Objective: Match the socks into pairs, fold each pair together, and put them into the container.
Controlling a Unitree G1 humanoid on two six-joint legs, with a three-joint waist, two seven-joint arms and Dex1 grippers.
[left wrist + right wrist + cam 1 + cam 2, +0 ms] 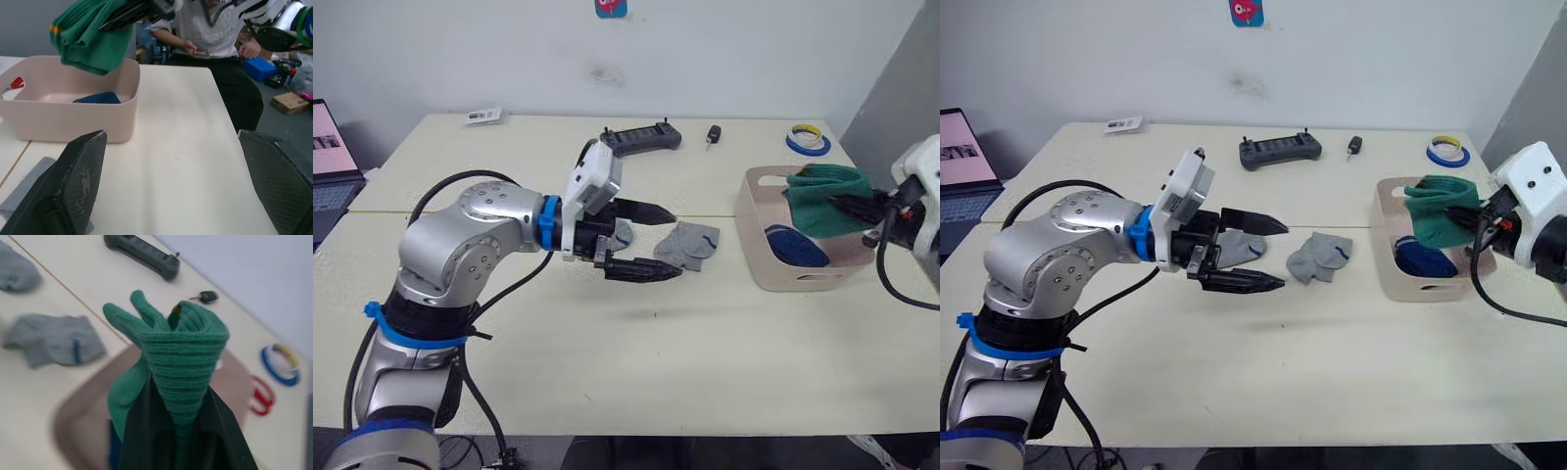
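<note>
Green socks [183, 360], folded together as a pair, hang clamped between the two fingers of my right gripper [182, 431], held above the container [766, 264]. The container stands on the table [705, 343] near its right edge, and inside it I see the blue socks [796, 245] lying on the bottom. One grey sock [1319, 257] lies flat on the table's middle, between the container and my left gripper [651, 242]; its small blue mark faces up. A second grey sock [623, 233] lies just beside the first, partly hidden behind my left gripper. My left gripper hovers over the table's middle with its fingers [80, 188] wide apart, holding nothing. Toward the far edge lie a dark handheld controller [1280, 150], a car key [1355, 145] and, at the far right corner, a roll of tape [808, 139]. A person [215, 34] sits beyond the right edge.
</note>
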